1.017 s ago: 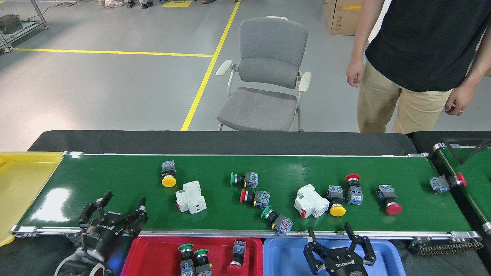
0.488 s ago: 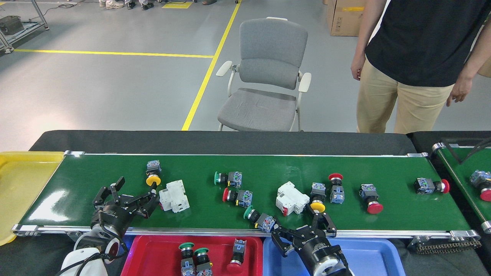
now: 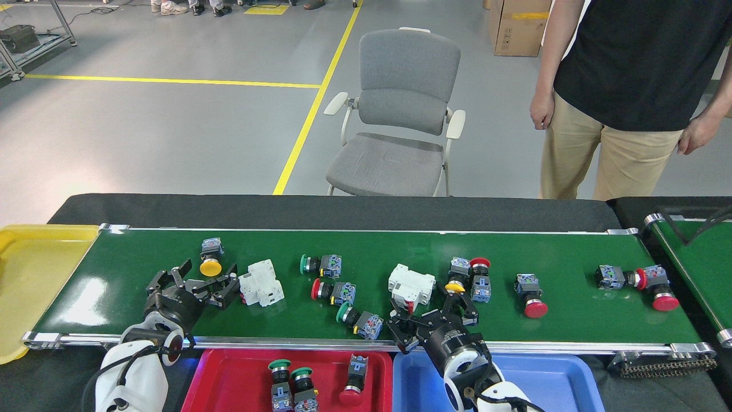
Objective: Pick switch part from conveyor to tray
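The conveyor [image 3: 143, 269] is a long dark-green belt carrying several push-button switch parts and two white breakers. My left gripper [image 3: 207, 279] is open over the belt's near left. A yellow-capped switch part [image 3: 210, 259] lies just beyond it, and a white breaker [image 3: 261, 283] lies just to its right. My right gripper [image 3: 428, 313] is open at the belt's near middle. It is just in front of the second white breaker [image 3: 410, 284] and a small yellow-capped switch part [image 3: 457, 276]. The red tray [image 3: 229, 380] holds three switch parts.
A blue tray [image 3: 549, 380] sits beside the red one, and a yellow tray [image 3: 28, 269] lies off the belt's left end. Green, red and mushroom-capped switches are spread along the belt. A second belt [image 3: 700, 257] angles in at right. Behind stand a grey chair [image 3: 400, 114] and a person [image 3: 623, 97].
The parts have ridden leftward on the belt. Both grippers moved forward from the near edge onto the belt: the left toward the yellow switch and breaker, the right forward-left toward the second breaker.
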Robot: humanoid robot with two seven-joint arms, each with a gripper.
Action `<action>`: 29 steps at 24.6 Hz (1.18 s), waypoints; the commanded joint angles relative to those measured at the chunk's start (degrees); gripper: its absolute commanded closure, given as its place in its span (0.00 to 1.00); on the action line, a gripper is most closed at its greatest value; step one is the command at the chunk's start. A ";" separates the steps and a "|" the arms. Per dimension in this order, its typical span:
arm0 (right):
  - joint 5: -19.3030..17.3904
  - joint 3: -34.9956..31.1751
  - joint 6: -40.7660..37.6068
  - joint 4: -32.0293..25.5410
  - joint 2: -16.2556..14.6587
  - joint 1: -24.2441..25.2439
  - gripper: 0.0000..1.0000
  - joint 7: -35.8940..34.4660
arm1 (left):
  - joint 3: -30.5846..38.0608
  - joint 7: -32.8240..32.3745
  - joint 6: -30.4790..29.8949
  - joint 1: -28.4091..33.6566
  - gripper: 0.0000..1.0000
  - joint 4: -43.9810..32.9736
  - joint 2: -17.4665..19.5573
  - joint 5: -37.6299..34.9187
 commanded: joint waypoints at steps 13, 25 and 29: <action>-0.20 6.51 -0.91 12.38 4.52 -10.10 0.99 -0.54 | -1.13 2.49 10.12 -5.07 0.76 6.60 0.85 0.49; -6.61 -6.23 -22.17 -28.05 -23.69 13.01 0.95 -3.35 | -0.69 5.14 -14.30 12.77 0.86 -26.88 3.75 7.96; -7.67 -22.41 -39.85 -32.19 -25.98 25.32 0.85 -7.13 | 0.54 5.05 -28.02 29.73 0.77 -42.80 6.56 14.64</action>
